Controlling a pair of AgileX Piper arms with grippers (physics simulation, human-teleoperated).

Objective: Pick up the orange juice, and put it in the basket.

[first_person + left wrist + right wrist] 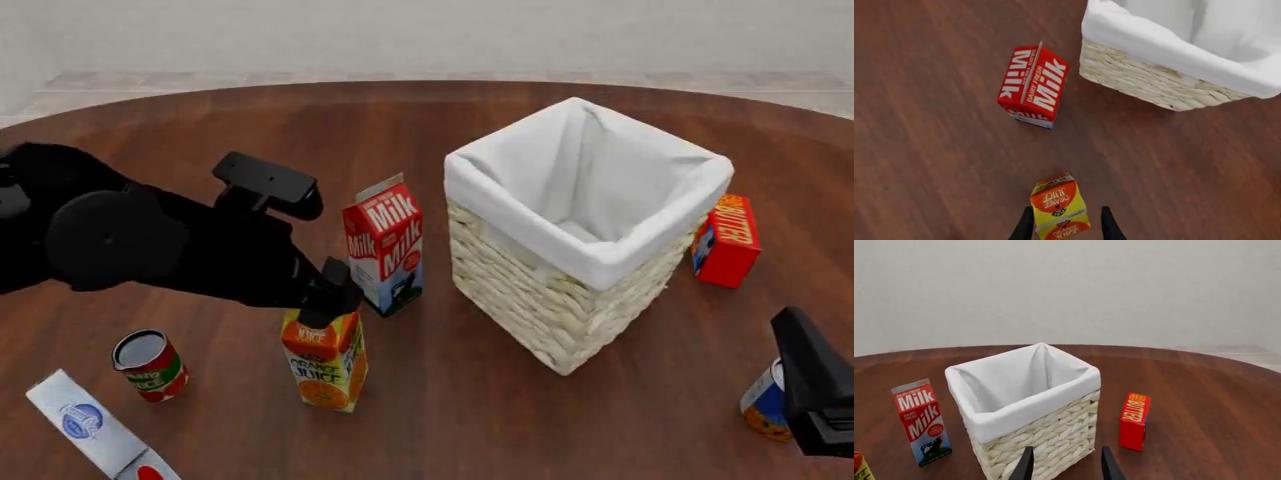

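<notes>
The orange juice (324, 360) stands upright on the table, in front of the milk carton and to the left of the basket (534, 290). My left gripper (328, 296) is open and sits down over the carton's top. In the left wrist view the orange juice (1059, 207) lies between the two fingers (1025, 227), with a small gap on one side. The basket (1141, 75) is tall, pale wicker with a white lining. My right gripper (1066, 466) is open and empty, low at the near right, facing the basket (1047, 440).
A red Milk carton (384, 245) stands between the orange juice and the basket. A red butter box (727, 240) is right of the basket. A can (150, 365) and a white-blue carton (94, 430) lie near left. Another can (763, 400) sits by my right gripper.
</notes>
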